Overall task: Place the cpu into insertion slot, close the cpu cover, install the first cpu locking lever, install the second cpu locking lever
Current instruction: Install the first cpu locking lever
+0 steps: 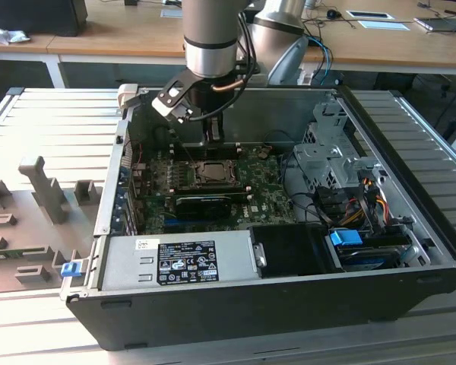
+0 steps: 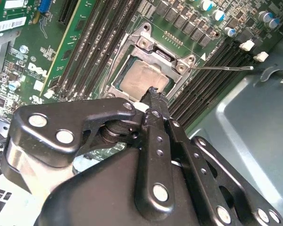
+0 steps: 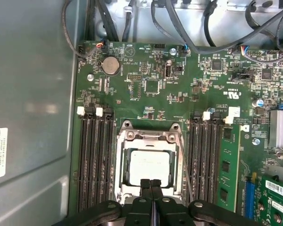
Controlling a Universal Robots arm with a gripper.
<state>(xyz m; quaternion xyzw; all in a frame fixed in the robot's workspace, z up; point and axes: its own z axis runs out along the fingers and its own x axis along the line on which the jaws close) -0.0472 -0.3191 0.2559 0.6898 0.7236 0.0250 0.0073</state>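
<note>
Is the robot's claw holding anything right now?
No, nothing. The gripper is shut with nothing in it, its tip just by the edge of the cpu.

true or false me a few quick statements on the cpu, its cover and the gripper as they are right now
1. The cpu lies in the insertion slot. True.
2. The gripper holds the cpu up in the air. False: its fingers are shut on nothing, with the tips near the edge of the cpu cover.
3. The cpu cover stands upright, swung open. False: it lies flat, framing the cpu.
4. Long dark memory slots run along both sides of the socket on the green motherboard. True.
</note>
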